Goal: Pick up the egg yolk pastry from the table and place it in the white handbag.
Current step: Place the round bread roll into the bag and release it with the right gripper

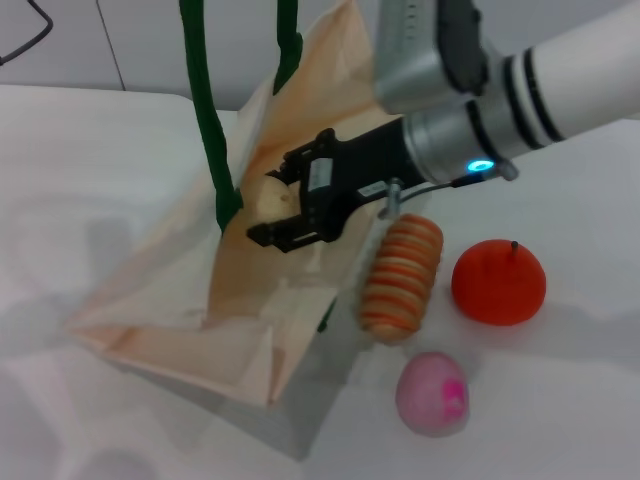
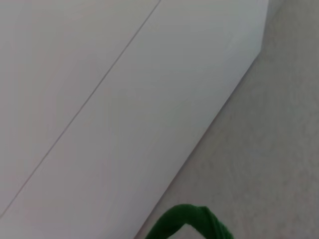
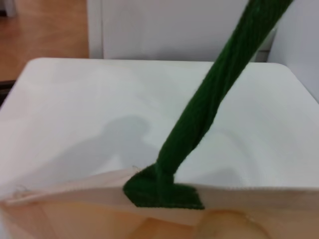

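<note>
Your right gripper (image 1: 282, 208) reaches in from the right, over the open mouth of the white handbag (image 1: 170, 300). Its black fingers (image 1: 290, 160) are part-way spread and pinch the egg yolk pastry (image 1: 275, 200), the pale round ball that shows between them, inside the bag's opening. In the right wrist view you see a pale rounded shape (image 3: 229, 226) at the lower edge, just past the bag's rim; it looks like the pastry, though only a sliver shows.

The bag stands open on the white table (image 1: 90, 150), its near side slumped and folded, with its green handles (image 1: 210, 120) pulled straight up out of the head view. One green handle (image 3: 214, 94) with its sewn tab crosses the right wrist view right beside the gripper's path.

Just to the right of the bag lies the striped bread (image 1: 402, 277), touching or nearly touching the bag's edge, directly under your right wrist. An orange fruit (image 1: 498, 281) sits beside the bread, and a pink ball (image 1: 432, 394) lies nearer you, apart from both.

Your left gripper itself is out of sight; its wrist view shows only a wall, floor and a loop of green handle (image 2: 192, 224).
</note>
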`<state>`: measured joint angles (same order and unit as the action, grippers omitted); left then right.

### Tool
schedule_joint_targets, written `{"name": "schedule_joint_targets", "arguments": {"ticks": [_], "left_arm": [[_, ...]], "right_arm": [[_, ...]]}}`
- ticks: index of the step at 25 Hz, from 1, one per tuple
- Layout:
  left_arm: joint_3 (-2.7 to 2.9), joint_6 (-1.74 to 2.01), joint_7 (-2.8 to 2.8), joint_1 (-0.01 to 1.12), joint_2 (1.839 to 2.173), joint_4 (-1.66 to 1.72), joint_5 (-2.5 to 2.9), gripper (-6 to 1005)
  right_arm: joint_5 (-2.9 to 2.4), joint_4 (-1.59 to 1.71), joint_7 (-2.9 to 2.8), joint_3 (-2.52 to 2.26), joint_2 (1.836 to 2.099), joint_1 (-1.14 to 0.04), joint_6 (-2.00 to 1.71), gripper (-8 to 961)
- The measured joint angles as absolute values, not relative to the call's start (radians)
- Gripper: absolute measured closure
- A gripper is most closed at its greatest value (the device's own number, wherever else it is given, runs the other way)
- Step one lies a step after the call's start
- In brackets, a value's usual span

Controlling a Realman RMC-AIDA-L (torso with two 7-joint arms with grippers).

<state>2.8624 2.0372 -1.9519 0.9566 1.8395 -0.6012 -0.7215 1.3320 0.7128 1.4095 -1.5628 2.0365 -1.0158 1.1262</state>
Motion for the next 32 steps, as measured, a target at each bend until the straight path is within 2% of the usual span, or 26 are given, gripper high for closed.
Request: {"name": "schedule_joint_targets", "arguments": {"ticks": [5, 13, 22, 32], "left_arm": [[2.862, 2.037, -1.952, 0.958, 1.839, -0.598, -0.733, 799], [2.862, 2.037, -1.952, 0.959, 1.839, -0.598, -0.733, 793], [2.862, 2.036, -1.945, 0.938, 1.839, -0.598, -0.733, 787], [2.862, 2.031, -1.944, 0.904, 1.829, -0.599, -0.764, 780]], "right_arm": [[1.394, 0.669, 1.41, -1.661, 2.037, -1.053, 0.994, 323], [1.43, 0.666, 1.391, -1.75, 2.039, -1.05, 0.809, 328], [1.43, 0.678, 1.371, -1.75, 2.034, -1.026, 0.793, 350], [1.408, 0.748, 1.357, -1.701, 2.024, -0.956, 0.832, 126]]}}
